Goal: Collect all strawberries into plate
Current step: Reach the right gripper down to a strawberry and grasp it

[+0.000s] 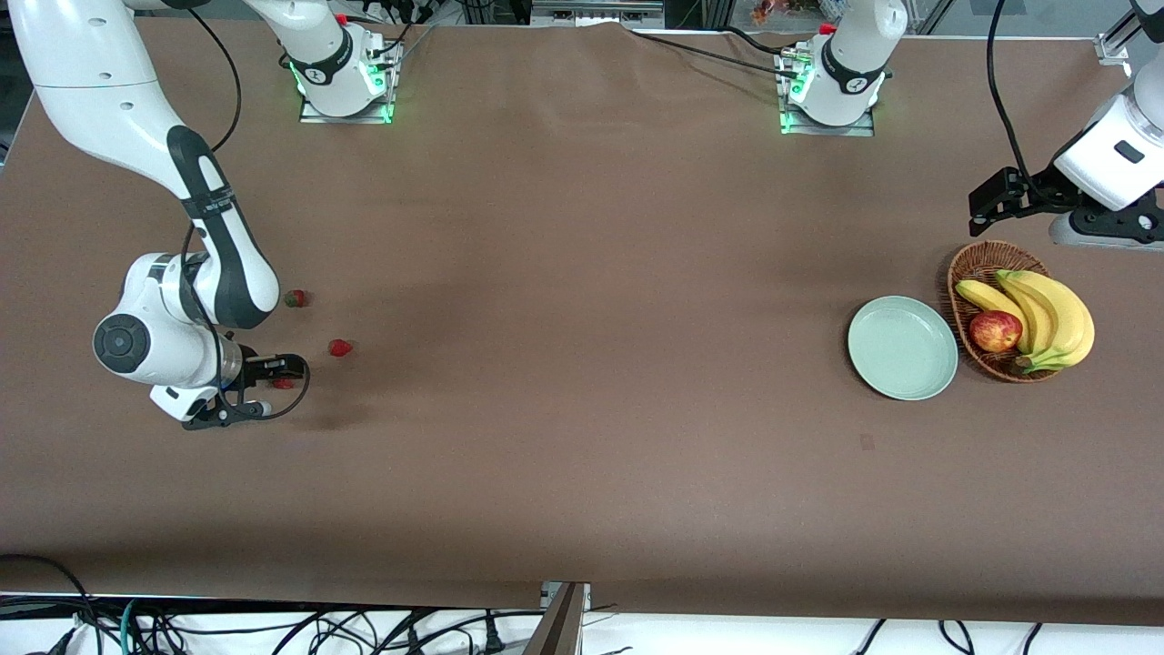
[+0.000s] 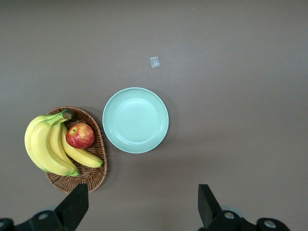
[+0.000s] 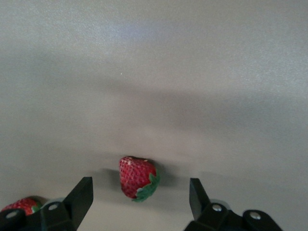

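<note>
Three strawberries lie near the right arm's end of the table: one beside the right arm's elbow, one nearer the front camera, one at the right gripper's tips. My right gripper is low over the table and open, with that strawberry lying between and just ahead of its fingers, untouched. Another strawberry shows at the edge of the right wrist view. The mint-green plate is empty near the left arm's end. My left gripper waits high, open and empty, over the table by the plate.
A wicker basket with bananas and an apple stands beside the plate, toward the left arm's end; it also shows in the left wrist view. A small scrap lies nearer the front camera than the plate.
</note>
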Robot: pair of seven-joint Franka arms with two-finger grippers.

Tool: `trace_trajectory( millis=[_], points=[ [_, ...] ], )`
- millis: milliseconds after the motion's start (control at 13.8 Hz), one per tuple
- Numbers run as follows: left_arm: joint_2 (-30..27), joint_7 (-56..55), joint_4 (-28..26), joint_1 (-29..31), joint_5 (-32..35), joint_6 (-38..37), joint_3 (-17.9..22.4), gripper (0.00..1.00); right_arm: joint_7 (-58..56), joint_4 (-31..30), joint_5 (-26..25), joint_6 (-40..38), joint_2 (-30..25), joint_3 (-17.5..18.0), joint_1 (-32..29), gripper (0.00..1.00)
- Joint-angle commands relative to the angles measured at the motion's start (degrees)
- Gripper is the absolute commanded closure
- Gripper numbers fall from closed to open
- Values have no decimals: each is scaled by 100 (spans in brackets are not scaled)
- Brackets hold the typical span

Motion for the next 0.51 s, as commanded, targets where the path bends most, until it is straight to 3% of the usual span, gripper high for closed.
trace_trajectory(
  millis=[0, 218, 436],
  points=[
    [20, 9, 128, -37, -94, -118, 38, 0, -132, -191, 4, 120, -122, 41, -56, 35],
    [20, 0, 128, -37, -94, -118, 38, 0, -202, -191, 4, 129, -122, 41, -91, 42],
    [20, 0, 128, -37, -94, -127, 38, 0, -202, -191, 12, 129, -122, 41, -100, 63]
  ],
)
